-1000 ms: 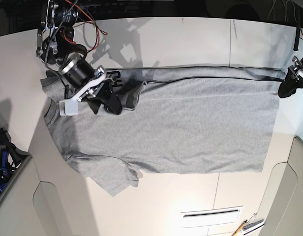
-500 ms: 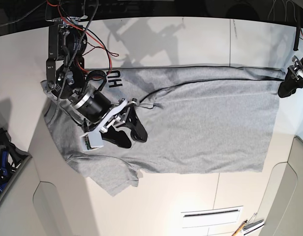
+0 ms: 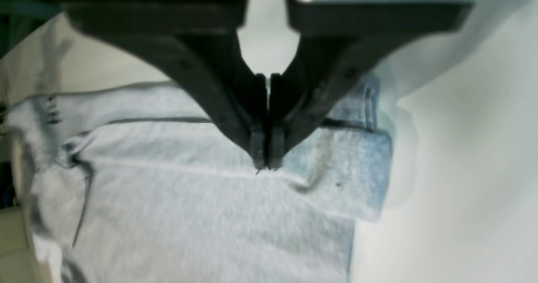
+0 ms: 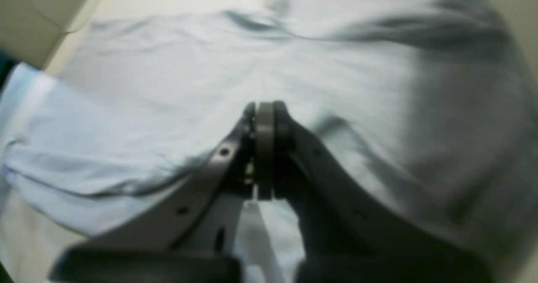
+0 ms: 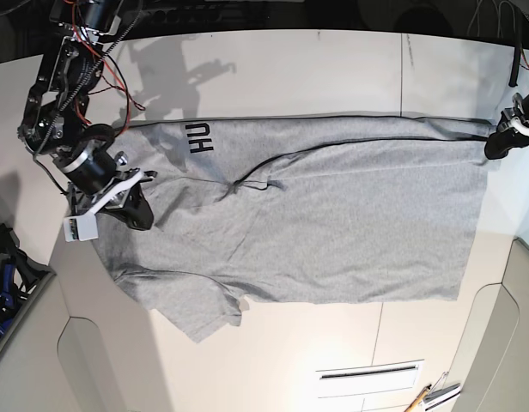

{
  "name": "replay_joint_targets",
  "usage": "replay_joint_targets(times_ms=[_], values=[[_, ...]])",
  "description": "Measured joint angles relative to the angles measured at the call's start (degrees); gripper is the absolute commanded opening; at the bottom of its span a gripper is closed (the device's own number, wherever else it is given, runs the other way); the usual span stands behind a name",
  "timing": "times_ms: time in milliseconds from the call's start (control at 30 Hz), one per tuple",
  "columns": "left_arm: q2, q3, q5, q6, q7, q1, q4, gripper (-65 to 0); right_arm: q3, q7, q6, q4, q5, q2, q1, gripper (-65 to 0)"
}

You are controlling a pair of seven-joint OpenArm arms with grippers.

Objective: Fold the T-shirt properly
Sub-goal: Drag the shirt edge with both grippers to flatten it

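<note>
The right claw (image 5: 137, 215), pressed together and empty, has retreated to the T-shirt (image 5: 333, 223)'s collar end, sleeve fold done.

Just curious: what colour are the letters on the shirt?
Black, on the heather-grey T-shirt; the lettering shows best in the base view.

The surface (image 5: 333, 77) is white and smooth, lit brightly from above, with hard shadows thrown across its upper left part. Thin dark seams (image 5: 402, 73) split it into panels. Along the top edge runs a dark strip (image 5: 333, 13) where cables show. A beige panel with rounded corners (image 5: 24, 360) fills the lower left, and a similar one (image 5: 505, 343) the lower right. Near the bottom sits a slotted white plate (image 5: 367, 373), with a wooden-handled tool (image 5: 419, 399) just beside it. Blue and black items (image 5: 3, 275) lie at the left edge, too cramped to identify.
</note>
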Motion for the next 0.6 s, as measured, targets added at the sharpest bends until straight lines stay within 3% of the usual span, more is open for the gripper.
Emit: replay_joint_targets(times_ms=[100,200,367,533,600], values=[[0.07,4.57,7.08,-0.02,-2.51,-1.38,1.31,-65.0,0.74,0.48,0.37,0.00,-4.00,2.25,-1.31,-65.0],[0.00,9.84,18.99,-0.17,-8.76,-2.93,4.28,-65.0,0.72,3.52,0.39,0.00,-6.82,3.58,-2.56,-65.0],[0.00,17.11,37.11,-0.44,-17.14,-3.32,8.35,-65.0,0.33,3.65,0.42,0.00,-7.93,3.87,-2.99,-65.0],[-0.28,22.73,46.05,10.38,-19.69,-3.17,7.87,-65.0,0.13,3.98,0.39,0.00,-10.88,3.87,-5.46,-65.0],[-0.33,24.02,46.66,11.47,-20.46,-2.82,6.97,-65.0,0.13,3.80,0.37,0.00,-11.30,3.89,-7.80,-65.0]])
